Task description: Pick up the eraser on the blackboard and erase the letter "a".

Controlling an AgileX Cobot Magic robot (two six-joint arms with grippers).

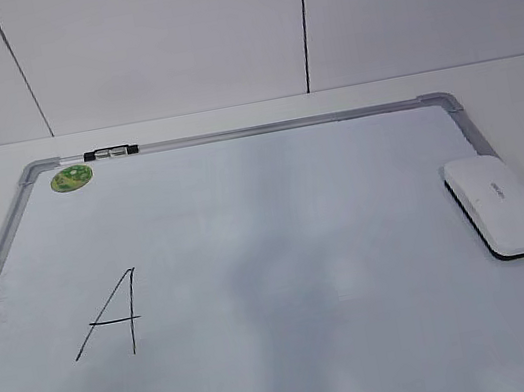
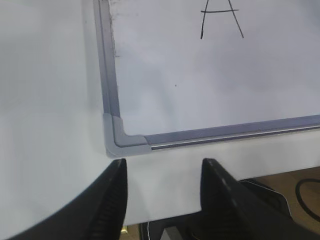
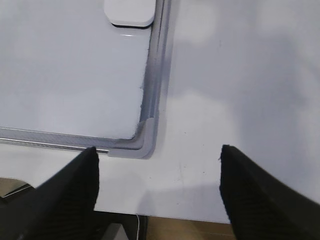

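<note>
Jaws wide and empty on both grippers; eraser point(image 1: 498, 205) far ahead of right gripper point(image 3: 157, 182), long side maybe along blackboard point(image 1: 246, 219) edge.

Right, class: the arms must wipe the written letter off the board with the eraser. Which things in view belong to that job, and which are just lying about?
Belongs to the job:
- white oblong plastic eraser, by the board's right edge
- large white dry-erase board with grey metal frame
- black handwritten capital letter "A"

Just lying about:
- round green sticker
- small black-and-silver clip on the far frame
</note>
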